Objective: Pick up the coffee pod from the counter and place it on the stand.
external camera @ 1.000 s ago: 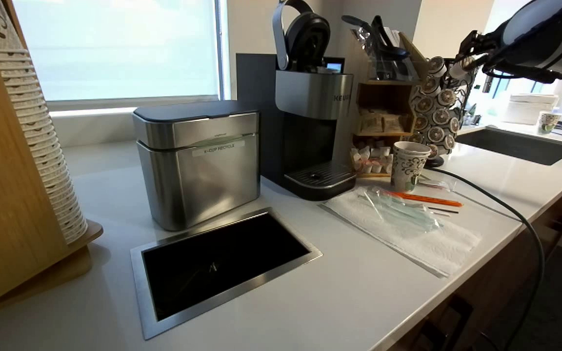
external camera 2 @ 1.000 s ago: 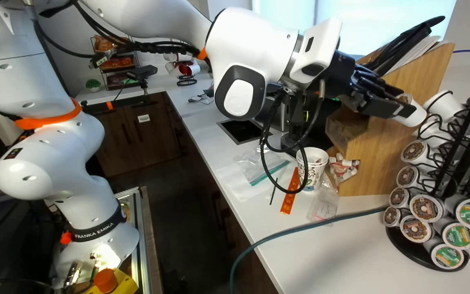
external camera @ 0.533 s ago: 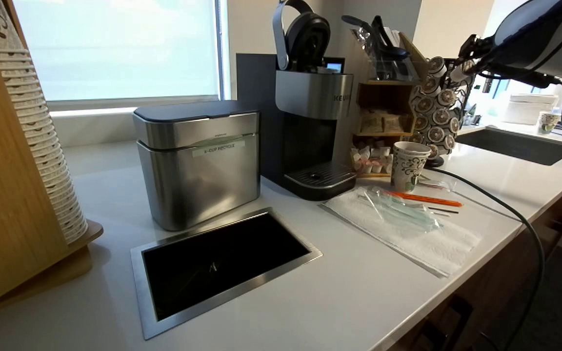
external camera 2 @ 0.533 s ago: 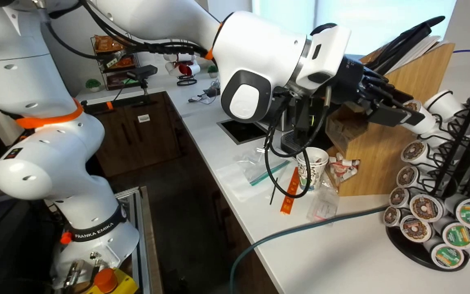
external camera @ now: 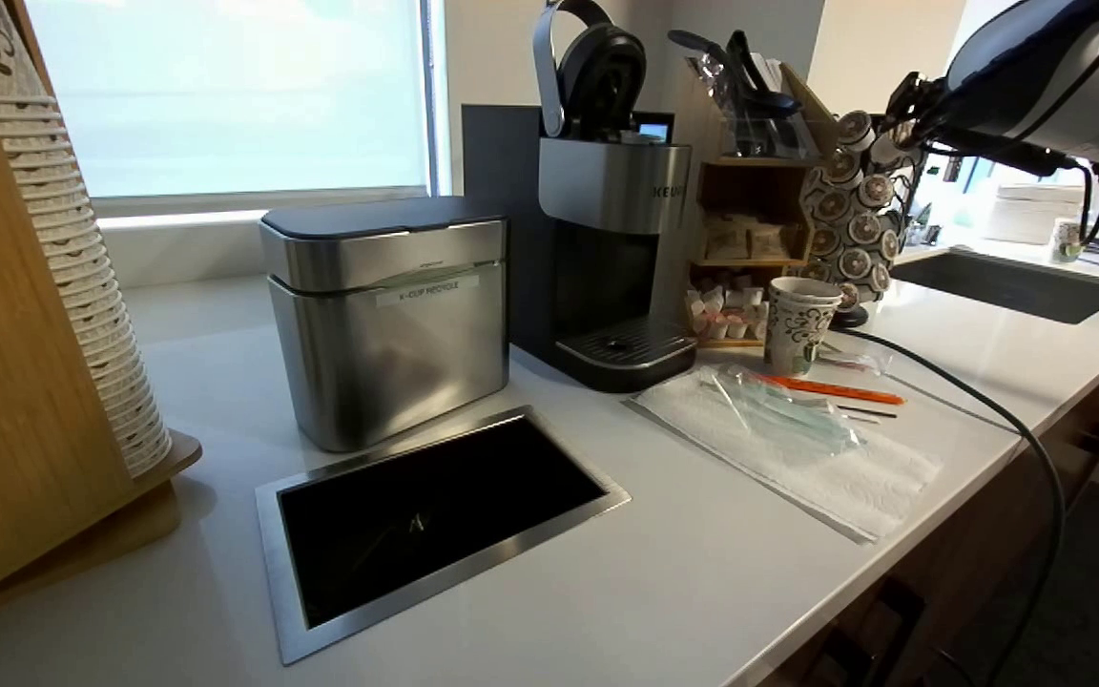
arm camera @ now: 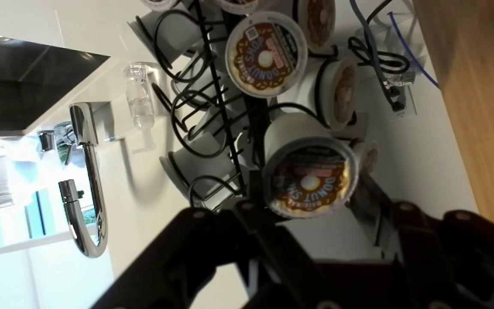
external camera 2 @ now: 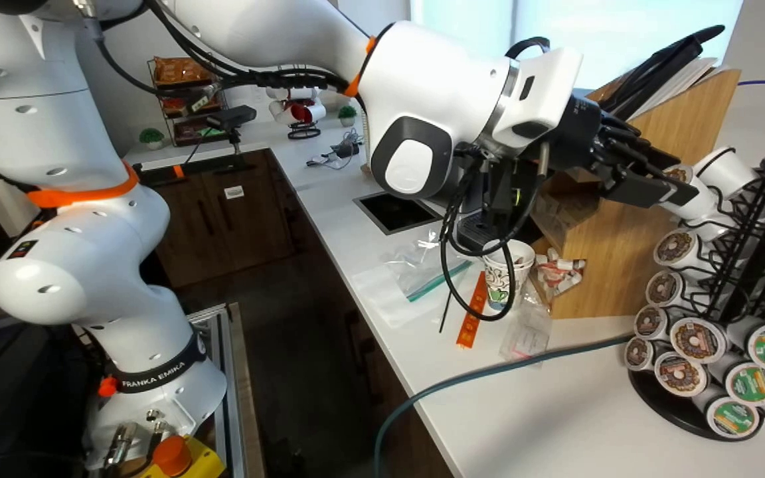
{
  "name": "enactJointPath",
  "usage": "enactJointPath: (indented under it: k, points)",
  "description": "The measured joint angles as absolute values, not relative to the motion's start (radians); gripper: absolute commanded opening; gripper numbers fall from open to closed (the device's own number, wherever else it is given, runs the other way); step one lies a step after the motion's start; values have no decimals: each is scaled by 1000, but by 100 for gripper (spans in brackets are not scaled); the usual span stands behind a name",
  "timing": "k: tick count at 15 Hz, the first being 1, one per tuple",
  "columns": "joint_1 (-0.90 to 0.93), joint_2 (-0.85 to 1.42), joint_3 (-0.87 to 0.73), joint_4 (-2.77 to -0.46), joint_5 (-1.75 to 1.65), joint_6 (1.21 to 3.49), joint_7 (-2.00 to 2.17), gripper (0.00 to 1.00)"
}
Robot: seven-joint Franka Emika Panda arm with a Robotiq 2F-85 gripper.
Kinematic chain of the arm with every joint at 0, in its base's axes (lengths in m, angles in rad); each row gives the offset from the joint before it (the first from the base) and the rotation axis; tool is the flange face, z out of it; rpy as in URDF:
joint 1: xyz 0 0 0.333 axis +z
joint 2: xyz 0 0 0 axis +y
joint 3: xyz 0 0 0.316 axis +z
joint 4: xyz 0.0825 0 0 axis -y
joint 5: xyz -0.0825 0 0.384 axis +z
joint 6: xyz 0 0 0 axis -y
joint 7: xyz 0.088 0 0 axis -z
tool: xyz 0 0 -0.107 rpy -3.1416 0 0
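Observation:
The coffee pod [arm camera: 309, 182], white with a brown donut-pattern lid, sits between my fingers in the wrist view. My gripper [arm camera: 310, 192] is shut on it, one finger at each side. In an exterior view my gripper [external camera 2: 673, 178] holds the pod [external camera 2: 693, 199] at the upper part of the stand, lid toward the gripper. The stand [external camera 2: 744, 252] is a dark wire rack full of pods; it also shows behind my gripper in an exterior view [external camera: 850, 224]. The pod's base is hidden in the wrist view, so I cannot tell how far it is in a ring.
A wooden shelf [external camera 2: 648, 212] stands close beside the gripper and rack. The coffee machine [external camera: 611, 186], stacked paper cups [external camera: 798, 329], a plastic bag [external camera: 778, 410] and an orange strip [external camera 2: 472, 312] are on the counter. A cable [external camera 2: 489, 373] crosses the counter.
My gripper has moved toward the stand with the pod in it, to the right in an exterior view. The stand's pods have shifted very slightly the same way.

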State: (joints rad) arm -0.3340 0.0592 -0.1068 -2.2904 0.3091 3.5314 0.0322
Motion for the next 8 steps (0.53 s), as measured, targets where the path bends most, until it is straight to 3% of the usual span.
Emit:
enactJointPath:
  k: [8]
  points:
    - [-326,78,-109,-2272,322,3531,1,28]
